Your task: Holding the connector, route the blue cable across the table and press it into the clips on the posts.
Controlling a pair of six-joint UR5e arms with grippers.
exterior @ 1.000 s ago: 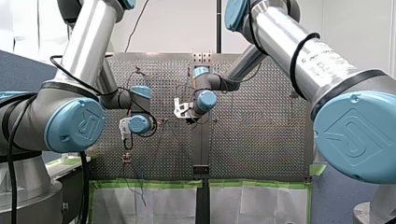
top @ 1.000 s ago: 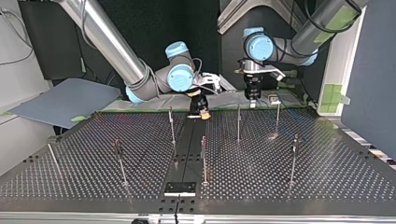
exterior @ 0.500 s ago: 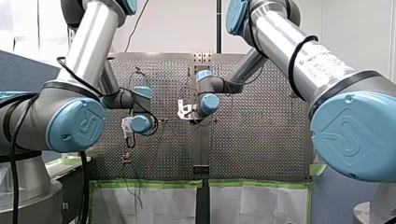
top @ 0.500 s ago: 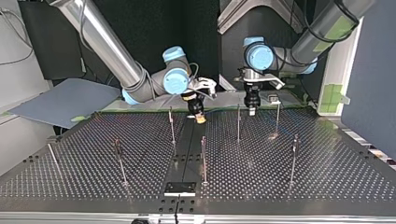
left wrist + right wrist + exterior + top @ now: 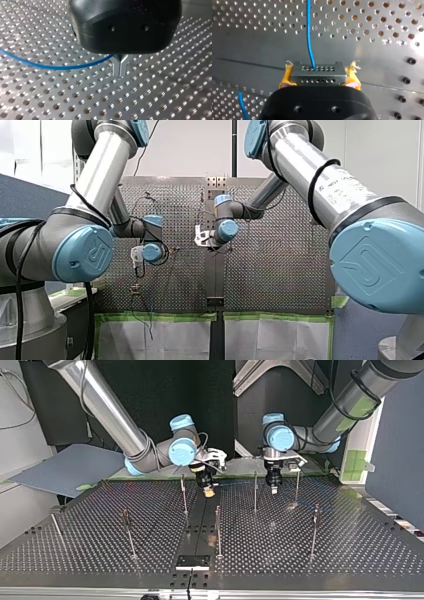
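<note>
In the right wrist view the grey connector [image 5: 317,75] sits crosswise in my right gripper [image 5: 318,70], which is shut on it with its yellow pads [image 5: 285,79]. The blue cable [image 5: 308,32] leaves the connector's face and runs ahead over the perforated table. In the left wrist view my left gripper [image 5: 120,74] has its metal fingers together, with the blue cable [image 5: 55,67] running in at their root. In the top view my right gripper [image 5: 208,492] hangs beside a post [image 5: 184,492] near the middle seam. My left gripper [image 5: 274,489] hangs between two posts [image 5: 255,491].
Several thin upright posts stand across the table [image 5: 350,550], some with small clips at their tops. A black plate [image 5: 192,561] lies at the near edge in the top view. A grey board [image 5: 70,467] leans off the table at that view's left.
In the top view both grippers have come lower and nearer to the table. My right gripper with the connector also shifted slightly toward that view's left.
</note>
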